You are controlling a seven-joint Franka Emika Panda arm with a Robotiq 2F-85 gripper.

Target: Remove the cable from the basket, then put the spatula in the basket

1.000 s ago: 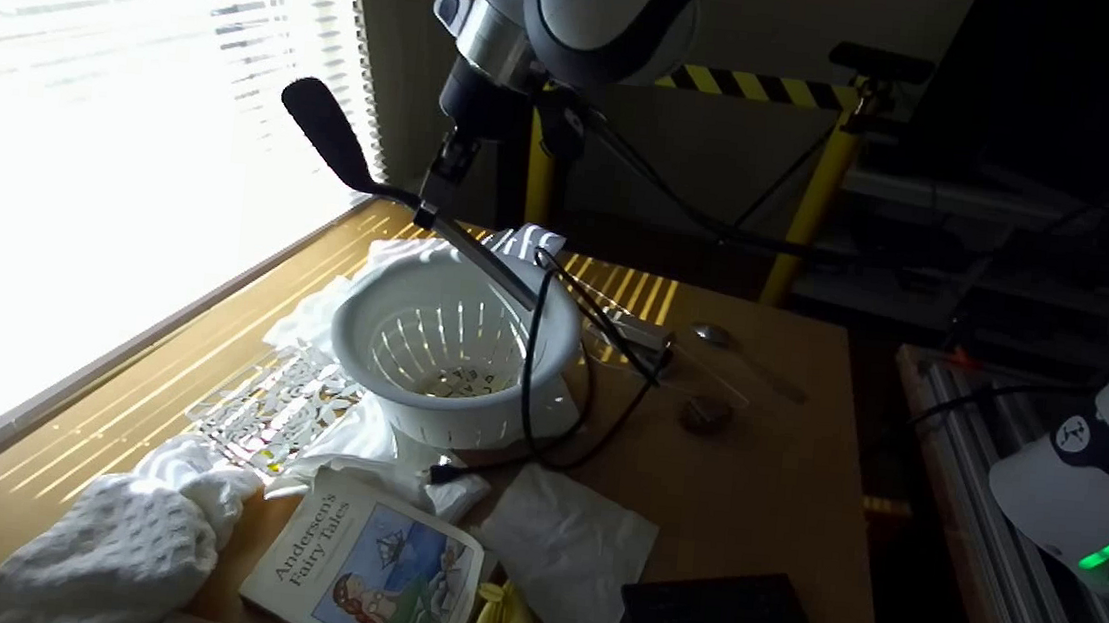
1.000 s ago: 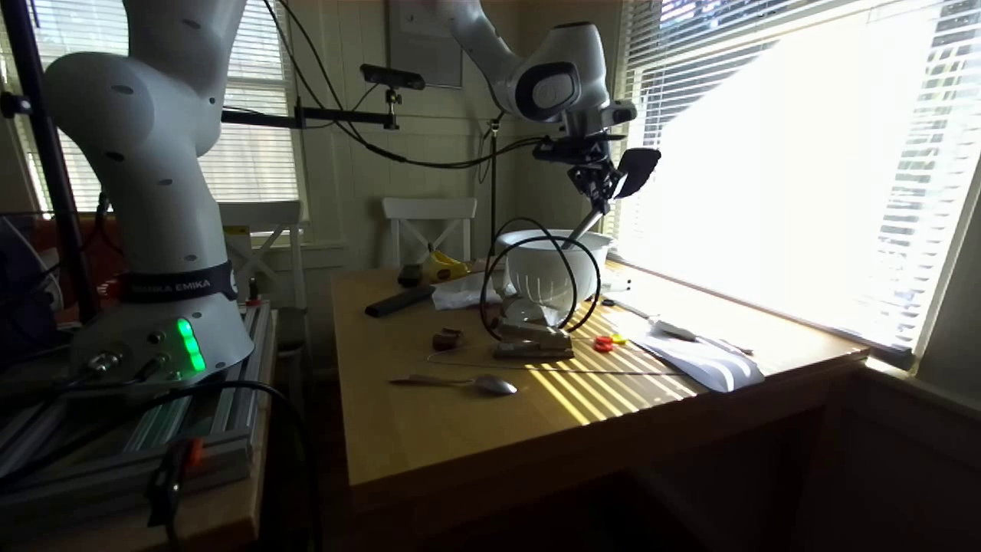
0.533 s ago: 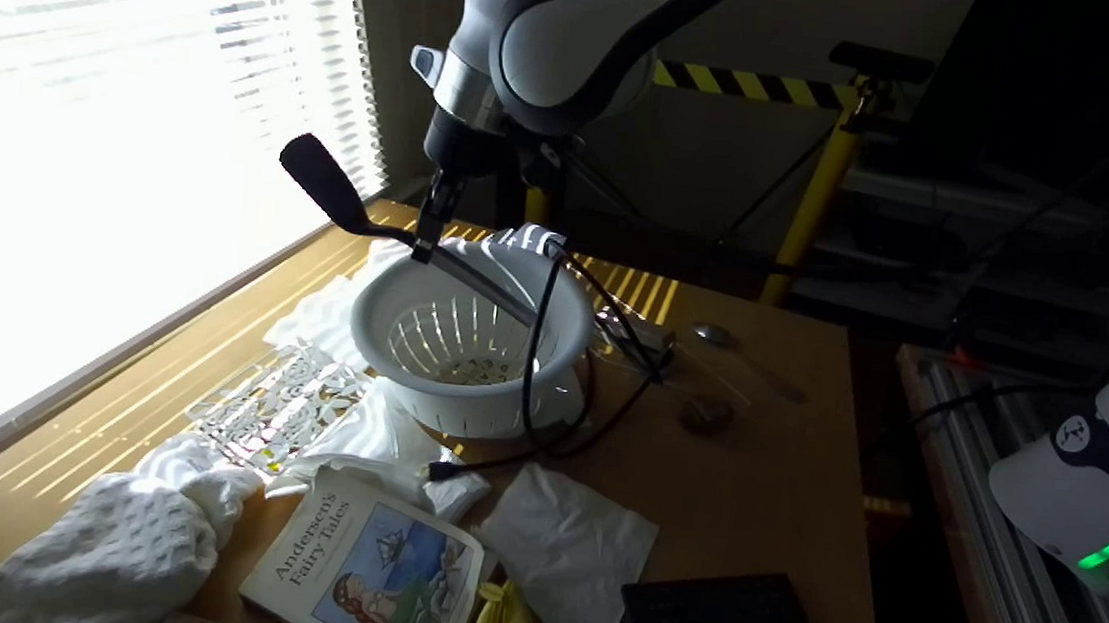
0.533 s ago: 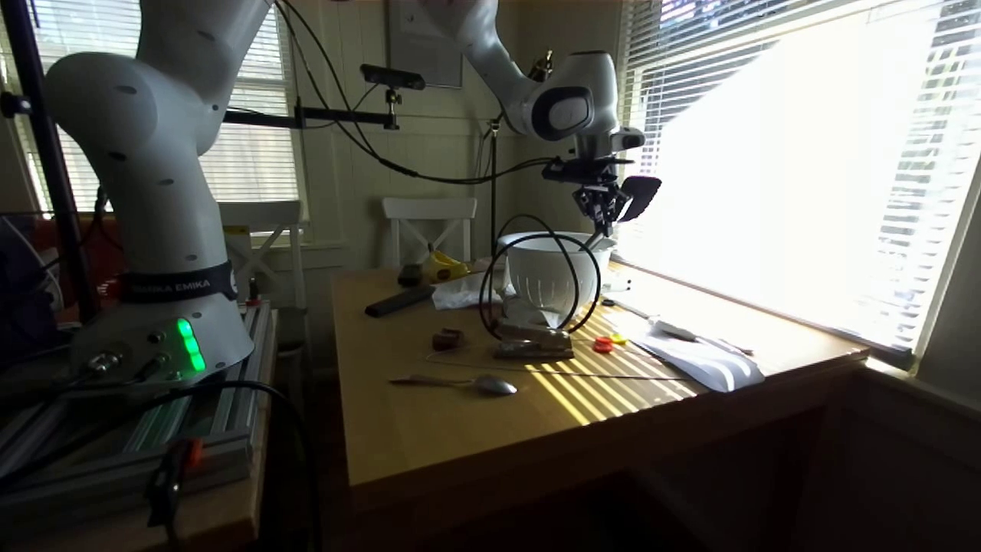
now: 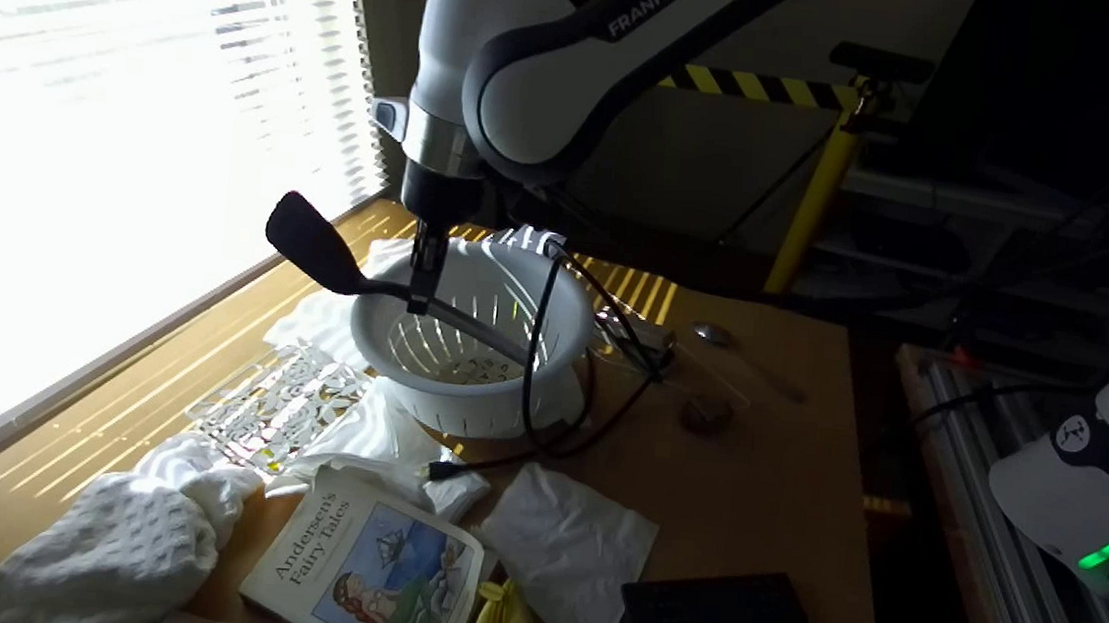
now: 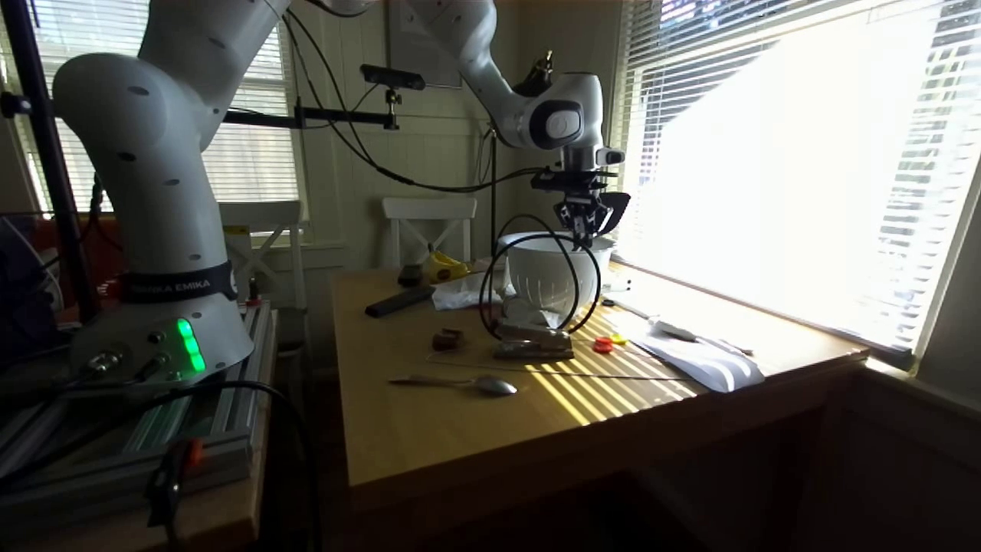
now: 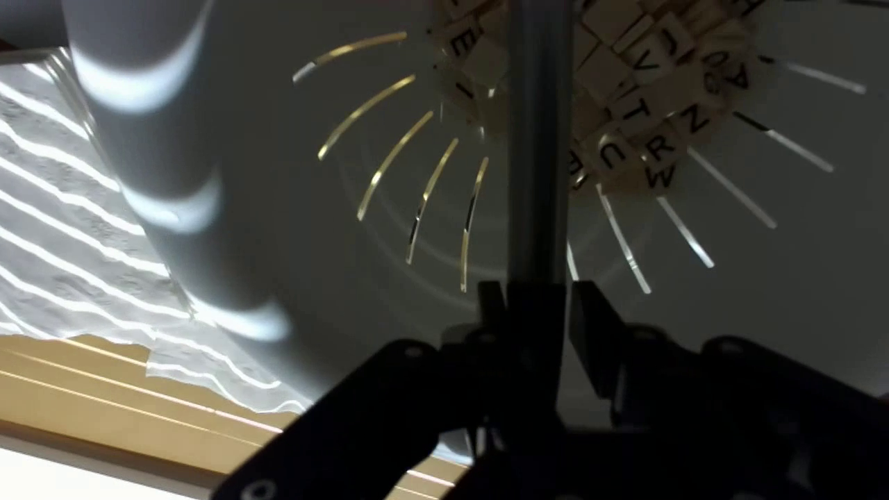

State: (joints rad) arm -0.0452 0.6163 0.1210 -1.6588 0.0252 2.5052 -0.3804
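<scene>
Sank lower since the earlier frames, bringing gripper [image 5: 419, 306] and spatula [image 7: 538, 173] down together and pushing the shaft deeper into the basket [image 5: 466, 409]. Had the gripper easing open about the spatula, at the join of shaft and black neck. Kept the blade tilted up, above the rim and reaching out past it. Saw letter tiles [image 7: 653, 104] below, at the bottom of the basket. Found the cable [image 5: 527, 379] just beside the basket, looped up outside its wall; could not tell touching from apart. On that showing, judged the first half of the task, removing the cable, done. Judged the second half well under way but unfinished: had yet to settle the spatula, let go and lift clear. Might, at that length and slant, end with the blade jutting over the rim. Farther off, noted a book [image 5: 372, 567] and a spoon [image 6: 487, 384] on the table [image 6: 429, 437]; beyond, the glare of the window [image 5: 91, 211].
</scene>
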